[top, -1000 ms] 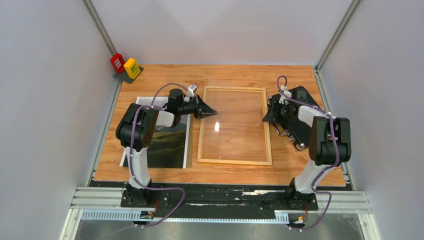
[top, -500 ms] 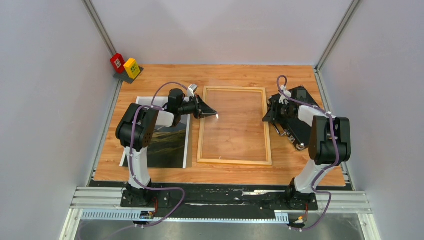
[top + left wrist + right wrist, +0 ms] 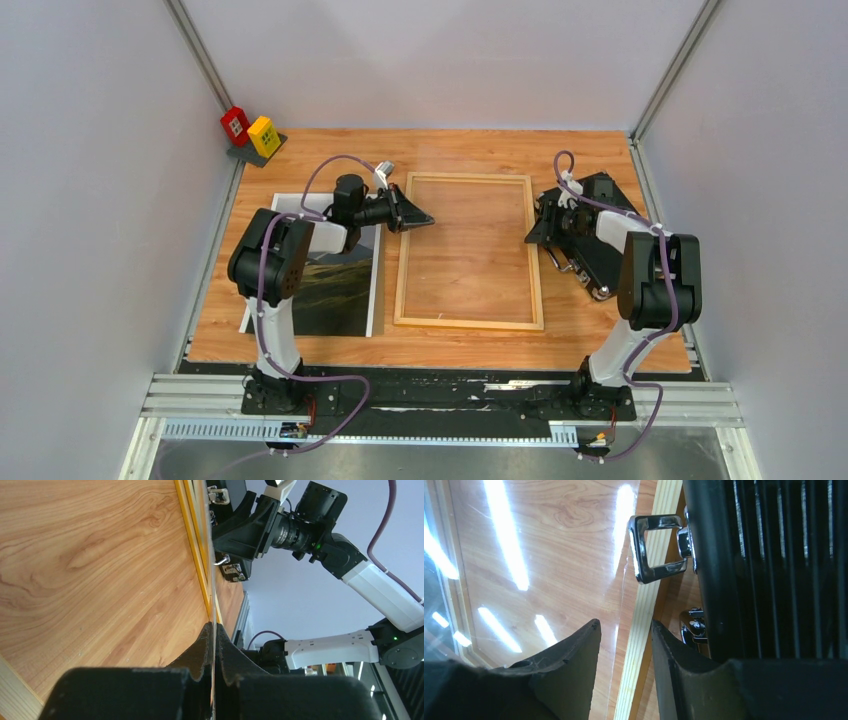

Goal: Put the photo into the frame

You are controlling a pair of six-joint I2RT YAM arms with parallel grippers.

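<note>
Photo (image 3: 345, 290) lies face up on the table left of the frame (image 3: 468, 323), partly under the left arm. Left gripper (image 3: 428, 222) pinches the clear pane (image 3: 470, 250) at its edge. Right gripper (image 3: 529, 238) straddles the right rail, jaws apart, with the black case (image 3: 774, 580) crowding just beside.

Two identical arms: left arm (image 3: 265, 262) and right arm (image 3: 655, 275). Joint housings are black, with white shells on the links between them. Each base (image 3: 270, 395) is a black plate. A purple cable (image 3: 384, 511) runs along each arm. Fingers (image 3: 569, 670) – matte black, wedge-shaped. Wrist camera (image 3: 300, 529) – small silver-grey box, white bracket.
</note>
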